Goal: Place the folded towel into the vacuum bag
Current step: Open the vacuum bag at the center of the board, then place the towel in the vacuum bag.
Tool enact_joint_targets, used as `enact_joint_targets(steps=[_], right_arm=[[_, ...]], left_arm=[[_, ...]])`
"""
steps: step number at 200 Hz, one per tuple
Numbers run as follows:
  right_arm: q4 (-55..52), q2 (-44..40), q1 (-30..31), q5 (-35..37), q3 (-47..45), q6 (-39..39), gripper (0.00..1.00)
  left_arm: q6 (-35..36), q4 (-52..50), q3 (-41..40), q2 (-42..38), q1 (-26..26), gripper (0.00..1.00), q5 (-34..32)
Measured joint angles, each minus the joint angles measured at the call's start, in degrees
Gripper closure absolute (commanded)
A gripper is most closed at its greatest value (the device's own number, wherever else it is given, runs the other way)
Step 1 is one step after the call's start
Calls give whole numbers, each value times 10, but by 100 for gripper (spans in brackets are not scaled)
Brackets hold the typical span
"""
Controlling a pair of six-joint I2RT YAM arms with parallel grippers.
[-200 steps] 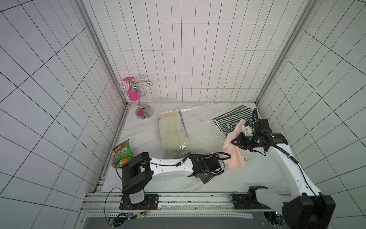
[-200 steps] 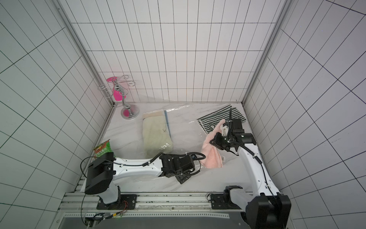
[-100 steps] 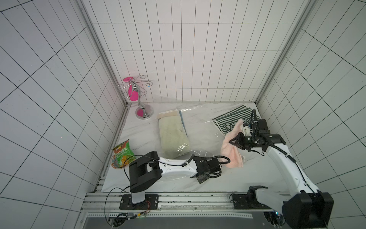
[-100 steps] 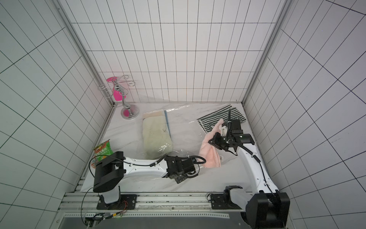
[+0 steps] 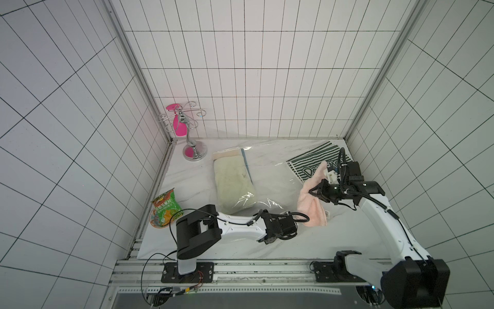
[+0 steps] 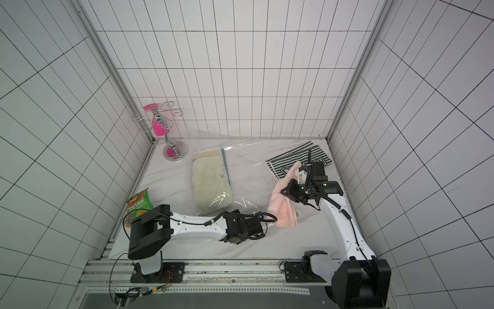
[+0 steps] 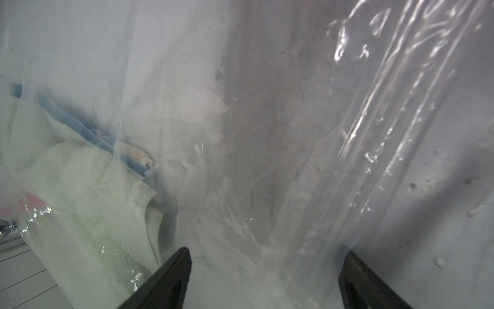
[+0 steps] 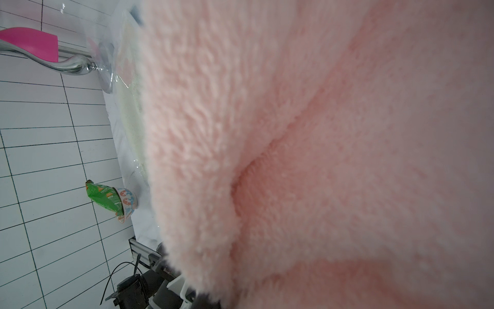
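Observation:
The vacuum bag [image 5: 272,174] [image 6: 248,174] lies flat on the marble table, clear and glossy, with a cream towel [image 5: 232,184] inside its left part. The pink towel [image 5: 311,211] [image 6: 284,208] hangs bunched just right of the bag, its lower end resting on the table. My right gripper [image 5: 313,191] [image 6: 284,191] is shut on its upper part. In the right wrist view the pink towel [image 8: 320,147] hides the jaws. My left gripper [image 5: 276,227] [image 7: 267,254] is low at the bag's near edge, open, with the bag's film [image 7: 267,133] across the gap.
A green snack packet in a bowl [image 5: 163,214] stands near the left wall. A chrome stand with a pink piece [image 5: 191,149] is at the back left. A green striped mat [image 5: 315,163] lies at the back right, behind the right gripper. Tiled walls close three sides.
My right gripper has held the pink towel in nearly the same place. The left arm's elbow has shifted right, while its gripper stays at the bag's near edge.

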Motion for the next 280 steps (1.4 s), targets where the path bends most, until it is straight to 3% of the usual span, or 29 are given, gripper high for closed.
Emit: enact_joint_targets(steps=[25,47,83,134,192,233,280], right_arm=[[2,0,0,0,-4,0,100],[2,0,0,0,-5,0,100],[2,0,0,0,-5,1,100],[1,-6,0,1,-5,2,100],[-42,-47,20,27,-3,-12,100],[-114,-69,196,123,21,-48,100],[-142,-87,439,188,106,-86,100]], left_arm=[[8,7,-11,-1,0,41,-11],[21,18,-27,-6,0,70,-14],[39,24,-30,-14,8,100,-45],[71,20,-29,-75,57,100,-55],[77,-5,16,-201,173,100,54],[79,-51,106,-195,222,100,117],[74,-80,167,-151,228,100,141]])
